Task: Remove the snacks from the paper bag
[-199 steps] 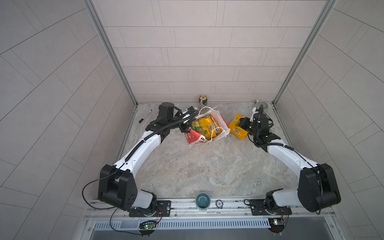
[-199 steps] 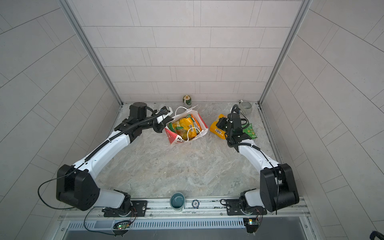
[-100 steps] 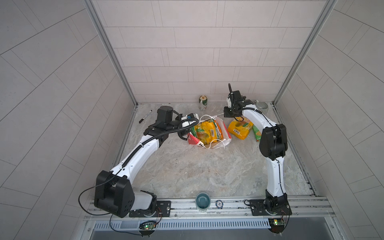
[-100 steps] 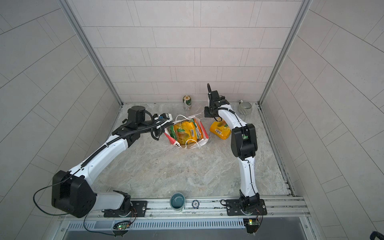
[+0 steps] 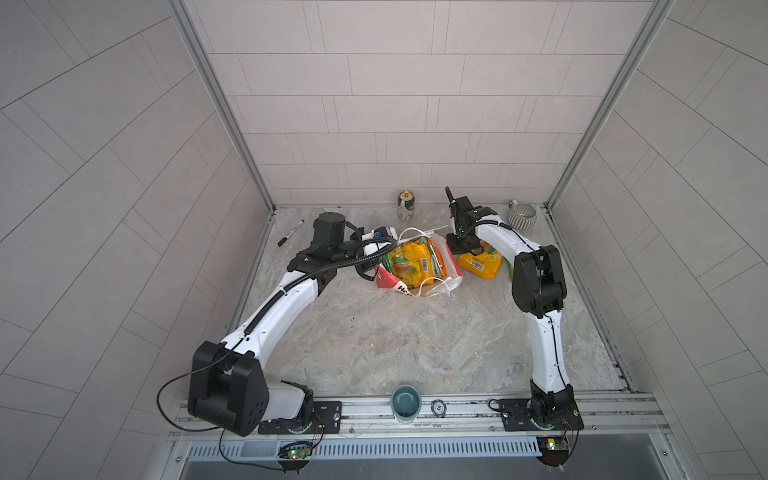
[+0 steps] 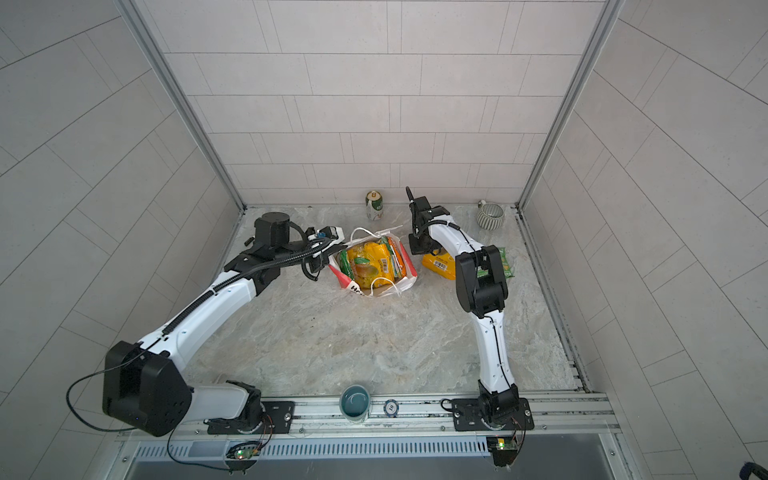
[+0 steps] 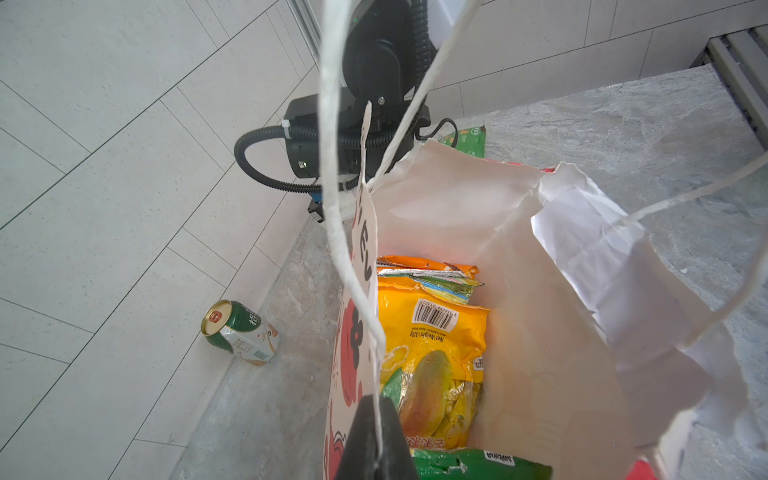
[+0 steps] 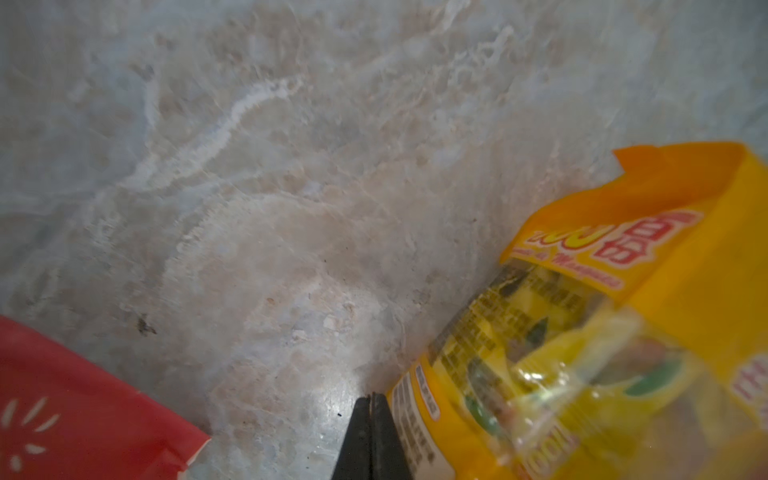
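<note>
In paper bag, "Net Weight" packet, left gripper pinching bag's rim, right gripper closed.

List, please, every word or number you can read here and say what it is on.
"Net Weight": yellow packet inside the paper bag.
"EV": paper bag's outer face.
"100": yellow-orange packet on the table, blurred.
Print on the drink can and barcode digits: too small to read.

I have the paper bag toward the back middle of the table, snack packets in it. Just right of the bag lies another packet (a further packet lies right of that one). The can stands behind the bag, the mug back right, the marker back left.
</note>
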`<action>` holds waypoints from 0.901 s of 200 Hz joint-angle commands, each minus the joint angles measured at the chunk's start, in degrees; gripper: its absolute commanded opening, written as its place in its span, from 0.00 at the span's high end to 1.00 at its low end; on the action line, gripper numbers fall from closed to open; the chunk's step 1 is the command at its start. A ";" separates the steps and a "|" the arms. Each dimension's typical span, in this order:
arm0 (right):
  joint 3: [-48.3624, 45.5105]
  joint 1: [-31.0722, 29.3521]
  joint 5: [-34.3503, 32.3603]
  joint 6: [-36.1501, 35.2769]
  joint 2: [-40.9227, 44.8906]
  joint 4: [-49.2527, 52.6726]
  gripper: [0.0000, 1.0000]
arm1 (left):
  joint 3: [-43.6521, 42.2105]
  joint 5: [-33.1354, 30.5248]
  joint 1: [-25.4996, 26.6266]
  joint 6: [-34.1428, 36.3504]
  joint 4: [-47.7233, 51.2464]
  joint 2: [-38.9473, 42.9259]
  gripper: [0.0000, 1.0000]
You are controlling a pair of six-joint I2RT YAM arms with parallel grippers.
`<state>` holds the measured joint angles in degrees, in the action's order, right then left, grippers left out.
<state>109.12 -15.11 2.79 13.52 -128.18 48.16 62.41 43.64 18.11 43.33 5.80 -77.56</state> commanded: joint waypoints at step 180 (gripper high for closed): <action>-15.42 -1.74 -2.41 7.35 13.44 -6.77 1.00 | -1.24 0.22 -0.18 -1.58 -1.67 1.87 1.00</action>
<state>94.04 -15.33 0.84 19.79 -117.32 42.94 61.78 42.59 18.11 42.13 4.60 -77.17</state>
